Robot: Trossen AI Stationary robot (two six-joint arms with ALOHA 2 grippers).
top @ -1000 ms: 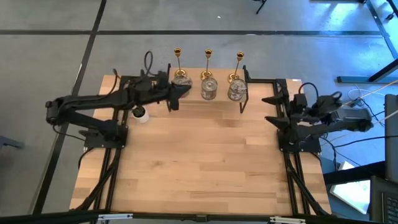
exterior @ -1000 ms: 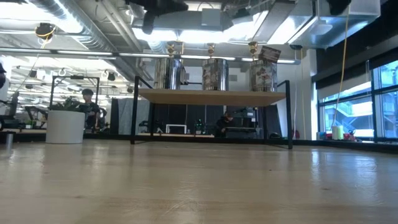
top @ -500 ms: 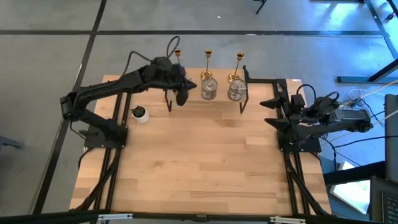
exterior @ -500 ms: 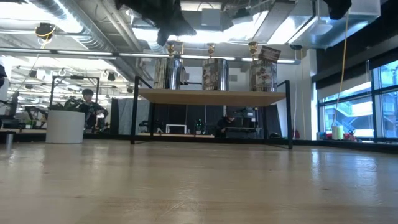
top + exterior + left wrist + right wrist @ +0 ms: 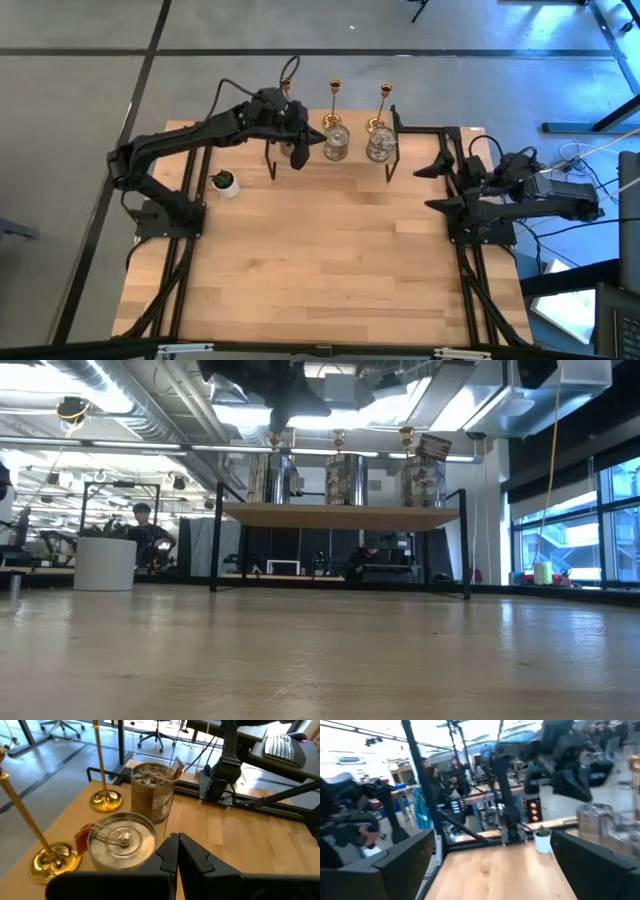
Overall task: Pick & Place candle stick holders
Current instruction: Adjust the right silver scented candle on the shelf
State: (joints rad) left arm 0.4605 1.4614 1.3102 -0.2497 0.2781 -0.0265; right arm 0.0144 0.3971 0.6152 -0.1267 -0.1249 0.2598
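The shiny gold candle stick holders (image 5: 335,103) with thin tall stems and the squat round silvery glass holders (image 5: 335,143) are standing in rows on a little wooden shelf (image 5: 340,513) at the far edge of the light wooden table (image 5: 330,270). The left gripper (image 5: 298,155) is hanging over the left end of the shelf, pinched shut and holding nothing. The right gripper (image 5: 432,187) is waiting at the table's right side, spread wide and empty. A tiny white pot with a green plant (image 5: 225,183) is sitting near the left arm.
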